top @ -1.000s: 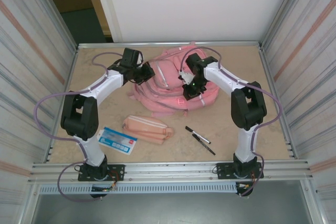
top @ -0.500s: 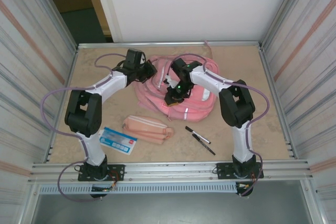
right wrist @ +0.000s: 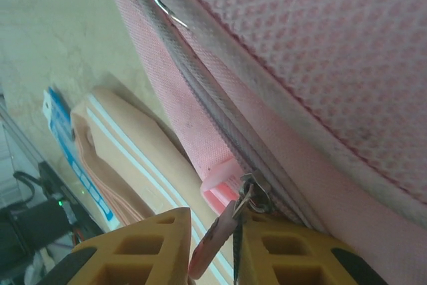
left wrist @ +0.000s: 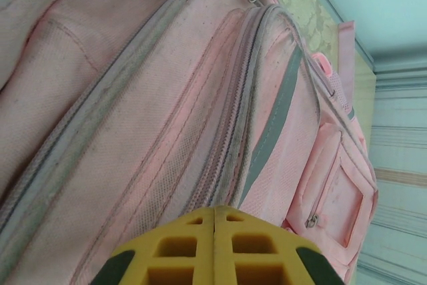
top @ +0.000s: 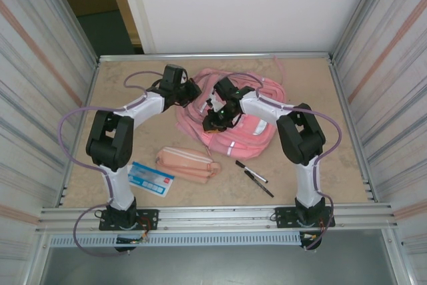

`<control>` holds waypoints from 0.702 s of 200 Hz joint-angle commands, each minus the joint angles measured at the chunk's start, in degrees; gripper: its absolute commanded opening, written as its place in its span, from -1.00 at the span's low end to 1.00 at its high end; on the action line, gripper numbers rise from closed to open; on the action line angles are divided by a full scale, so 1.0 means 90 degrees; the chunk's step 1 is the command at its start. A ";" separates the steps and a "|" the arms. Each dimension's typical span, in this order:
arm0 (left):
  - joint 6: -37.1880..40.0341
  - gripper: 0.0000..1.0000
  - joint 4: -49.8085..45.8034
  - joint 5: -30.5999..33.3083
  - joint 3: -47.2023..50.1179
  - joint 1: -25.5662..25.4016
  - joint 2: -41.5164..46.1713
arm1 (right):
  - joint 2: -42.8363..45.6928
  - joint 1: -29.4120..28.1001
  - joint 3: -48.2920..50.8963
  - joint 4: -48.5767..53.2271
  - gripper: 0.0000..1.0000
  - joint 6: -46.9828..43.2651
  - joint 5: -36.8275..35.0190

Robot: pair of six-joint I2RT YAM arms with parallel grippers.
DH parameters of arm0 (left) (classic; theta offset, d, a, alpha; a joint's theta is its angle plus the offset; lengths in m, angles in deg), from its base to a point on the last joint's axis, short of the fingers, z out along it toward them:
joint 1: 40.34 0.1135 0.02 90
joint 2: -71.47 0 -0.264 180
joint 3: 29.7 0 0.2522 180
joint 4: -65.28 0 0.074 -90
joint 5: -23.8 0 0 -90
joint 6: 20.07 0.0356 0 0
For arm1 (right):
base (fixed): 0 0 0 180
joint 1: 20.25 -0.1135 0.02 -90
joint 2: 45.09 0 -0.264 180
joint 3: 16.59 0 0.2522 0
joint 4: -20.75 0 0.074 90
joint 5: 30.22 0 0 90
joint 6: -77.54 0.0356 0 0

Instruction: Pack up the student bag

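Desk (top: 333, 155), lower frame: blue-and-white packet (top: 148, 178), its print too small to read; flat pink pouch (top: 188, 163); two black markers (top: 253, 177). Centre, farther back: student bag (top: 248, 133), lying flat, pink woven fabric with greyed zip tracks, pale trim strips and mesh panel. Left end effector (top: 193, 93) has its fingers pressed together at the bag's upper-left edge; right end effector (top: 212, 122) is part open around a pink zipper pull (right wrist: 208, 248).

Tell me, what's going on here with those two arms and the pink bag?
Two robot arms are working on the pink backpack lying on the table. The right gripper is part open around a zip tab at the bag's edge, seemingly to open it. The left gripper is shut, close by the bag's left side. A pencil pouch, a blue-and-white packet and two pens lie in front, not yet packed.
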 commanded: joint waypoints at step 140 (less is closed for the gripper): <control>0.2739 -0.31 -0.2326 -0.1076 0.1060 -0.0284 0.1644 | 0.1969 -0.0134 0.1326 0.0260 -0.07 -0.2479 -0.2741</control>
